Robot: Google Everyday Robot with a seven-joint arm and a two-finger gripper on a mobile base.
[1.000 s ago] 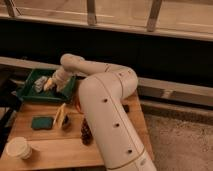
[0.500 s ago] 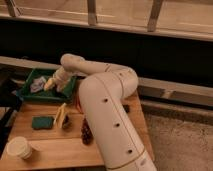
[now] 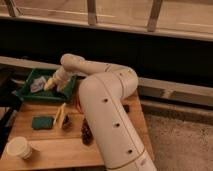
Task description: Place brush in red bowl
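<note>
My gripper (image 3: 51, 84) hung low over the dark green plastic tray (image 3: 30, 95) at the back left of the wooden table (image 3: 55, 152), just beside a crumpled grey-blue thing (image 3: 37, 86) lying in it. It was partly open, but I could not tell whether it was holding anything.

I could not pick out the small slim black brush with certainty. It may have been under my gripper in the tray, or it may have been the dark elongated thing (image 3: 86, 132) lying on the table against my own arm. The round orange-red bowl (image 3: 78, 103) showed, as I judged, only as a reddish sliver at my arm's edge, to the right of the tray and the pale yellow wedge (image 3: 60, 115).

I took the step in hand to be securing the brush. To do it well I needed to grip the handle across its width, near the middle, and lift straight clear of the tray wall. Then I had to carry it toward the bowl without sweeping the wedge or the green rectangular pad (image 3: 42, 122).
</note>
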